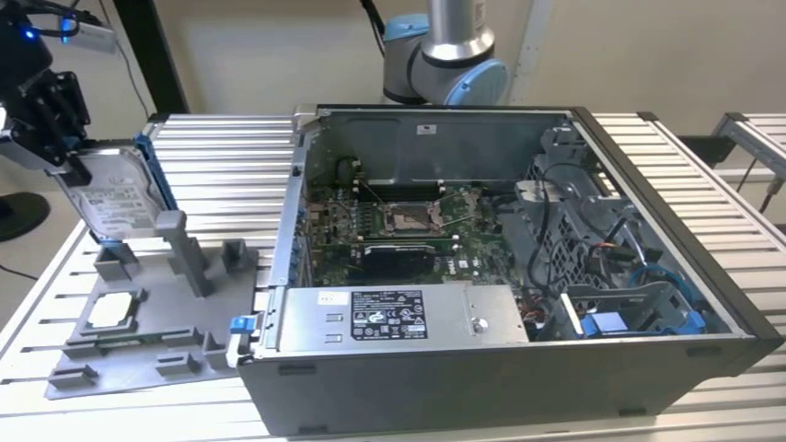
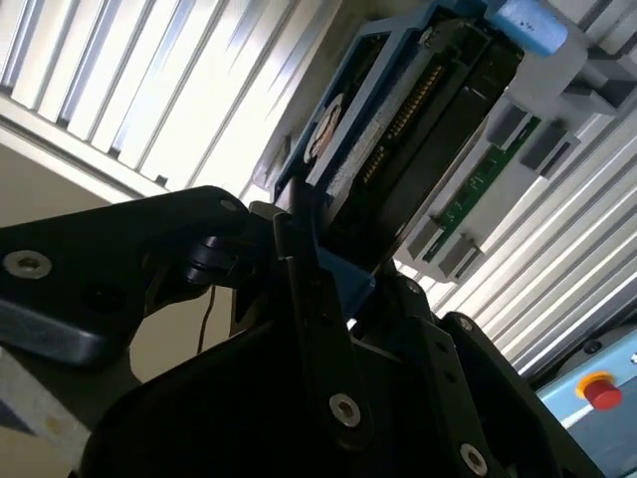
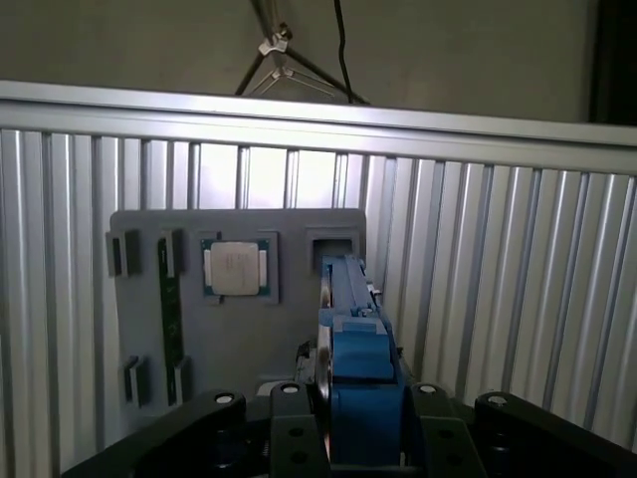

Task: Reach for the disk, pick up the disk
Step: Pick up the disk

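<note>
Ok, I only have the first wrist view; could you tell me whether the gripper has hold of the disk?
Observer: Yes, in the exterior view the gripper is closed on the upper end of the disk, which stands on edge.
Operator: Is it clear of the fixture?
Observer: I cannot tell; its lower end is right at the upright posts of the grey fixture.
Operator: Anything close by?
Observer: An open computer case lies to the exterior view's right of the fixture.

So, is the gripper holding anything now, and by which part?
Yes. The gripper is shut on the flat silver-grey metal hard drive in a blue plastic frame, gripping its upper end, across the frame.
</note>
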`<action>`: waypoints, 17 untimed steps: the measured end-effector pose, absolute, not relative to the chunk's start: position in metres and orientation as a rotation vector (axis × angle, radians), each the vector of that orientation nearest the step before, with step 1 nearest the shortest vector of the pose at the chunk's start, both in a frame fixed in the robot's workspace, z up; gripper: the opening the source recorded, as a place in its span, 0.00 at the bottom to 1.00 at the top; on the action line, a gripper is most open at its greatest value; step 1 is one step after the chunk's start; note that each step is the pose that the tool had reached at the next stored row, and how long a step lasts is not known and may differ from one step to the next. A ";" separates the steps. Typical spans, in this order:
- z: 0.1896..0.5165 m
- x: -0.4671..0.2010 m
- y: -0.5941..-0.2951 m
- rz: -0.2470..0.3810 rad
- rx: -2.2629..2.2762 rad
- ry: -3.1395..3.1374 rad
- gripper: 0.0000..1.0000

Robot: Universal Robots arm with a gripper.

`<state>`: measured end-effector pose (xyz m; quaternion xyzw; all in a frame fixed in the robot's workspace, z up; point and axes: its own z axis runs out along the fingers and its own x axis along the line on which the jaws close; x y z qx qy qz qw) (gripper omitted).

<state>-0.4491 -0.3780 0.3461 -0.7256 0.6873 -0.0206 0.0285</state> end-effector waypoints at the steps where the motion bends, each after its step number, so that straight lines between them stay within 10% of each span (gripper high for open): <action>1: 0.350 -0.449 -0.378 -0.064 -2.239 2.121 0.00; 17: 0.396 -0.449 -0.378 -0.064 -2.238 2.121 0.00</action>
